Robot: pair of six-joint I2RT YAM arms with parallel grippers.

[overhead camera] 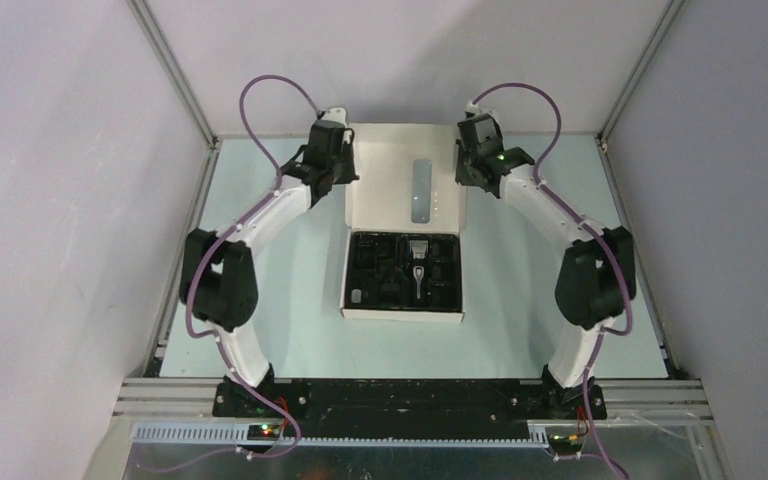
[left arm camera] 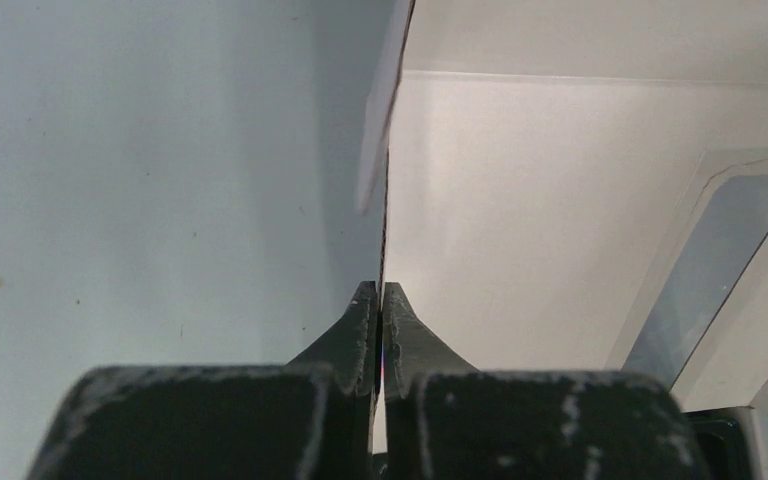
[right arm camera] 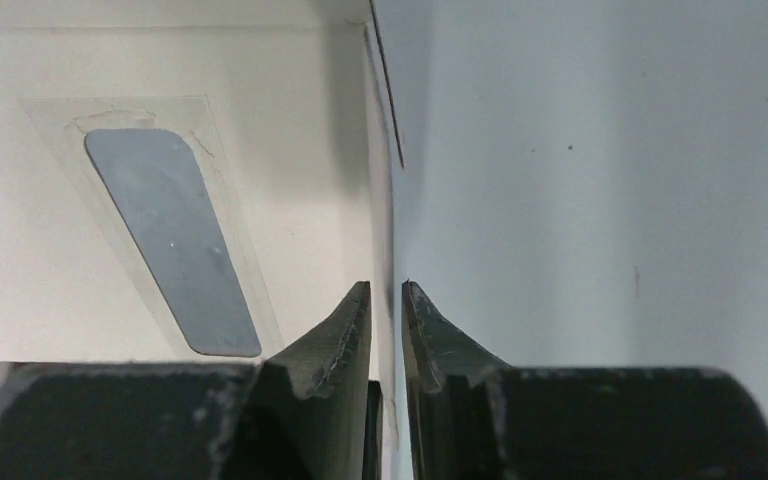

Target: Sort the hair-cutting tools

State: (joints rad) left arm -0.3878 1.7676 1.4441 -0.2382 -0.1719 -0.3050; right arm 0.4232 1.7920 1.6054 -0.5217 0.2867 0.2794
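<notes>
A flat white box (overhead camera: 403, 313) lies open in the middle of the pale tabletop (overhead camera: 280, 300). Its lid (overhead camera: 385, 190) is folded back toward 12 o'clock, and a narrow grey window (overhead camera: 421, 192) shows in its inner face. The black tray (overhead camera: 375, 262) fills the half of the box toward 6 o'clock. A slim silver-and-black clipper (overhead camera: 417, 252) sits in the tray's centre slot with its silver head toward 12 o'clock. The other hair-cutting tools in the tray are too dark to tell apart.

The left hand (left arm camera: 381, 292) is at the lid's 9 o'clock edge. Its fingers are clenched on the thin card, which rises straight up from between the tips.

The right hand (right arm camera: 387, 290) is at the lid's 3 o'clock edge. Its fingers stand a narrow gap apart and straddle the card edge, and the gap looks wider than the card. No grip shows there.
</notes>
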